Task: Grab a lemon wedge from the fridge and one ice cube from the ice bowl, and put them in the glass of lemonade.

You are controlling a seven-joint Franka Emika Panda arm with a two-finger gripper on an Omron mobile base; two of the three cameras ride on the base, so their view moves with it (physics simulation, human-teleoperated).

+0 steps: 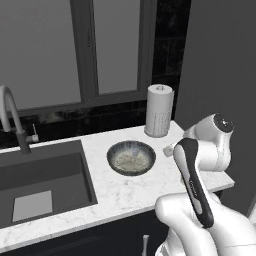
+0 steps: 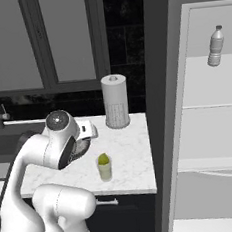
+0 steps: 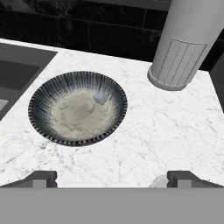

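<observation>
My end effector hangs above the marble counter, jaws spread wide and holding nothing. The ice bowl sits on the counter ahead of my fingertips, near the paper-towel roll. The glass of lemonade stands near the counter's front edge, lemon wedge in it. The fridge is open.

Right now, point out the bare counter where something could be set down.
Bare marble lies between the ice bowl and the paper towel roll, and along the front edge below the bowl. It is tighter by the glass of lemonade, close to the arm and the open fridge.
</observation>
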